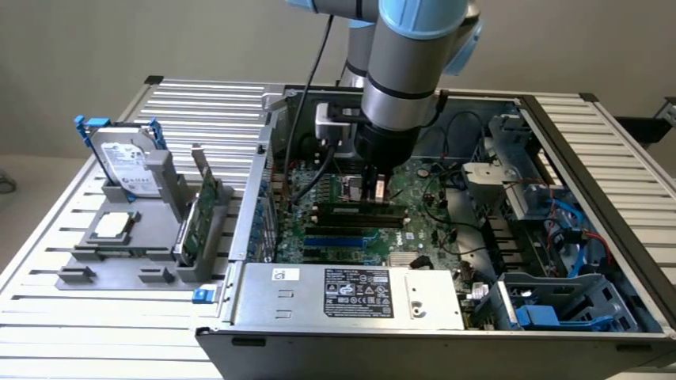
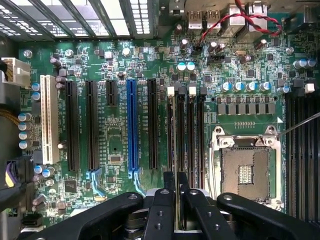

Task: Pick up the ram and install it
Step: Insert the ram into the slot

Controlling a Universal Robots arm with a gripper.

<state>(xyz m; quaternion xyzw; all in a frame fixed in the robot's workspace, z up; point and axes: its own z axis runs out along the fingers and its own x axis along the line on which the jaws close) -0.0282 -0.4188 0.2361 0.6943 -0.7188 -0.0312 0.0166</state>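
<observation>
Black jaws clamp the ram (image 2: 175,150) edge-on, aligned along the black memory slots (image 2: 200,135) of the motherboard (image 2: 115,150), just beside the CPU socket (image 2: 247,172).

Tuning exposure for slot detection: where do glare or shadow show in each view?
Wrist view: slats washed out white, motherboard evenly lit. Exterior view: motherboard dim inside the case, under the arm; slats outside bright.
</observation>
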